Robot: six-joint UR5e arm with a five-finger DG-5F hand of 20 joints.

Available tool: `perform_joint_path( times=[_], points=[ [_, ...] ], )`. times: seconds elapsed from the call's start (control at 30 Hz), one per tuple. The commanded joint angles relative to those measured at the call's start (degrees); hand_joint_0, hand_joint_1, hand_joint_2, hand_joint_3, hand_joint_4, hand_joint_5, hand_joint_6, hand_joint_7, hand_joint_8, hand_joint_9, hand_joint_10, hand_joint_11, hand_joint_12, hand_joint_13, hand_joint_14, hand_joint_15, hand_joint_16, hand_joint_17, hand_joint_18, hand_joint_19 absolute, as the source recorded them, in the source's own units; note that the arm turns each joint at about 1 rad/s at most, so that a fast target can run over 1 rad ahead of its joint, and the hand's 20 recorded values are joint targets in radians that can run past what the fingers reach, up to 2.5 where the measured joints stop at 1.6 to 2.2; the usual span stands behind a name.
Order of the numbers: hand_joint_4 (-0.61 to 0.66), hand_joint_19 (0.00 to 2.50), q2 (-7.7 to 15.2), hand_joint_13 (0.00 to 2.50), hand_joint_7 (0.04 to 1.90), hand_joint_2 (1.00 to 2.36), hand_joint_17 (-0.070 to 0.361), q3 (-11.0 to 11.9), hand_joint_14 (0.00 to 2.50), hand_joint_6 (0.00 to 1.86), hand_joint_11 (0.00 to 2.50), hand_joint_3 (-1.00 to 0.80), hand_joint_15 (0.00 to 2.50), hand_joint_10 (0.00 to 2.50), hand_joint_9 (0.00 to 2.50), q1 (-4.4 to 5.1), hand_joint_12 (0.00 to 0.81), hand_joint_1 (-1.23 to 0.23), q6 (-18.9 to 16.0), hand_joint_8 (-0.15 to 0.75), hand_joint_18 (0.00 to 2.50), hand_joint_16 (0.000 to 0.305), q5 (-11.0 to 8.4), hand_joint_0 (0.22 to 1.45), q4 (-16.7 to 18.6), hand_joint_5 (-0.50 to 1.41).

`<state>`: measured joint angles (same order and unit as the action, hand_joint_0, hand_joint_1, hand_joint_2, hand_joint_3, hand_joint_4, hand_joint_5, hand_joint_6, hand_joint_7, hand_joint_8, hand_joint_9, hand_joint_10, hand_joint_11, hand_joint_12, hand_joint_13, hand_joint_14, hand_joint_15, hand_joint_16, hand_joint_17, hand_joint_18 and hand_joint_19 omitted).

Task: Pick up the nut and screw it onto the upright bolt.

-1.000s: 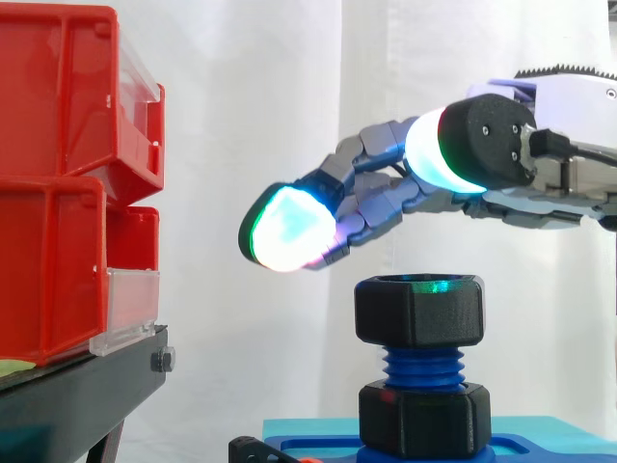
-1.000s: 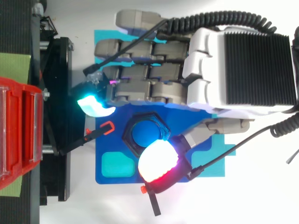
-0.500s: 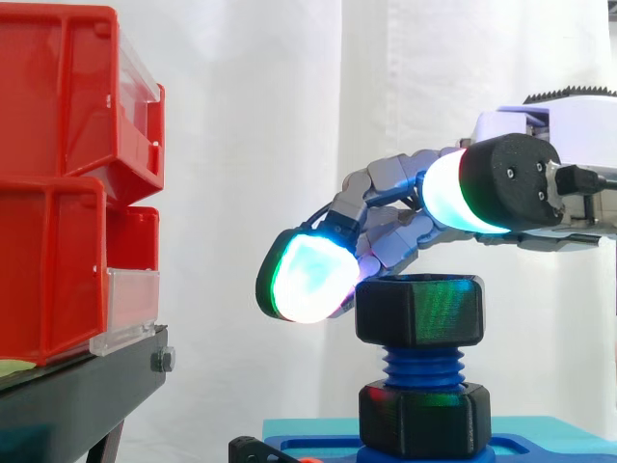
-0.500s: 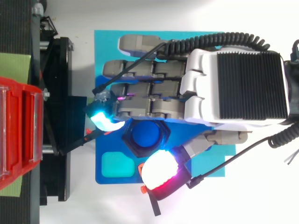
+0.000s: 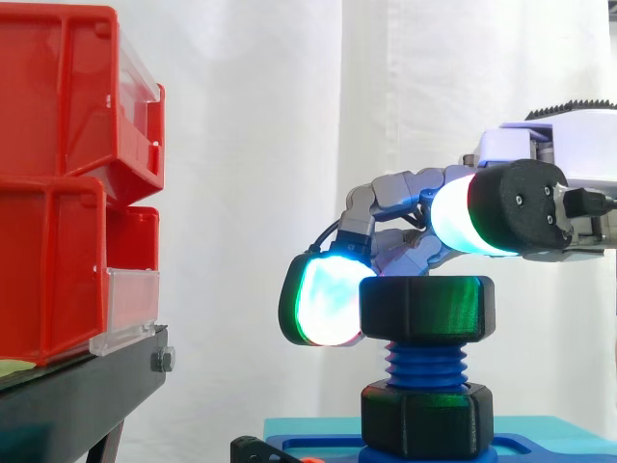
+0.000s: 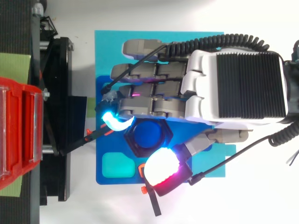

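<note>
The black hex nut (image 5: 427, 307) sits on top of the upright blue bolt (image 5: 424, 365), whose round blue end shows through the nut (image 6: 148, 135) from above. The bolt rises from a black hex collar (image 5: 424, 417) on a blue base plate (image 6: 105, 175). My hand (image 6: 233, 79) reaches in from the right above the nut, its fingers curled down round it. One glowing fingertip (image 5: 326, 299) lies against the nut's left side. The thumb's pad (image 6: 161, 168) stands close to the nut's near side, a little higher than the nut's top.
Red bins (image 5: 58, 193) are stacked on a black stand (image 5: 77, 386) to the left, a short way from the fingertip. The blue plate lies on a cyan mat (image 6: 112, 42). Small black levers with red tips (image 6: 96, 134) lie at the plate's left and front edges.
My hand has come down and shifted right. The fingers have curled in from above and left of the nut until one pad lies against its left side. The thumb has closed in too.
</note>
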<state>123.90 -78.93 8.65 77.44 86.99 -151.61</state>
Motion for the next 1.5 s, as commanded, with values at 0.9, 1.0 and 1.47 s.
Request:
perform_joint_path(
  times=[0.9,1.0,1.47],
  points=[
    [0.1,0.0,0.0,0.8,1.59,1.0,0.019,-0.1,0.0,0.5,0.0,-0.5,0.0,0.0,0.98,-1.88,0.135,-0.24,0.1,0.237,0.47,0.008,3.1,0.54,1.6,0.03],
    [0.09,0.0,0.0,0.84,1.58,1.0,0.015,0.0,0.0,0.5,0.0,-0.5,0.0,0.0,1.04,-2.06,0.13,-0.24,0.1,0.237,0.51,0.007,3.27,0.54,2.0,0.04],
    [0.06,0.05,0.0,1.03,1.28,1.0,0.008,0.0,0.0,0.61,0.04,-0.5,0.0,0.0,1.44,-3.2,0.097,-0.25,0.1,0.225,0.71,0.003,4.94,0.55,2.5,0.06]
  ],
)
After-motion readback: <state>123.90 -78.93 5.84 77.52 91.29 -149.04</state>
